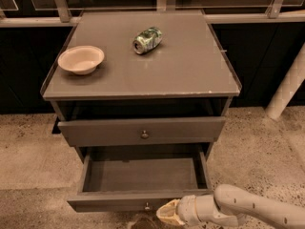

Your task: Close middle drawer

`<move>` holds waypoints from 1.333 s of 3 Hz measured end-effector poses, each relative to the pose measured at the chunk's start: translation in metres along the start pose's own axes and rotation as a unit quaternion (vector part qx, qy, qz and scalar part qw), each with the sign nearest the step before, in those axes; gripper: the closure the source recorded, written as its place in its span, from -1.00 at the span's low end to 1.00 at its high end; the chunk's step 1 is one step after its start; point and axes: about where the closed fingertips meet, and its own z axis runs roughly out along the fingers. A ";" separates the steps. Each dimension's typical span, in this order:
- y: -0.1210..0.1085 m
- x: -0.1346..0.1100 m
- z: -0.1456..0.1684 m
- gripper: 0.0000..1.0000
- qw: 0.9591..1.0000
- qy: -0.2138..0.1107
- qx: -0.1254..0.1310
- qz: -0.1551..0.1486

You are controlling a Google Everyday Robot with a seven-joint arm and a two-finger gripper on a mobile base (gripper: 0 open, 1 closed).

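Observation:
The middle drawer (143, 175) is pulled far out of the grey cabinet, showing its shallow empty grey box. Its front (109, 203) faces me low in the view, with a small round knob (147, 206) at the centre. My gripper (167, 213) is at the bottom of the view, just in front of the drawer front and slightly right of the knob. It is at or very near the front. The white arm (248, 209) reaches in from the lower right.
The top drawer front (95, 131) with its knob (144, 134) stands slightly out above the open drawer. On the cabinet top (190, 70) are a pale bowl (81, 59) and a crushed green can (147, 39). A white post (288, 87) stands on the right on the speckled floor.

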 end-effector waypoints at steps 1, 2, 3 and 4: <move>-0.026 -0.011 0.005 1.00 0.999 -0.003 0.041 -0.020; -0.025 -0.011 0.005 1.00 0.999 -0.003 0.041 -0.020; -0.049 -0.016 0.007 1.00 0.996 0.007 0.082 -0.027; -0.065 -0.011 0.005 1.00 0.993 0.017 0.115 -0.026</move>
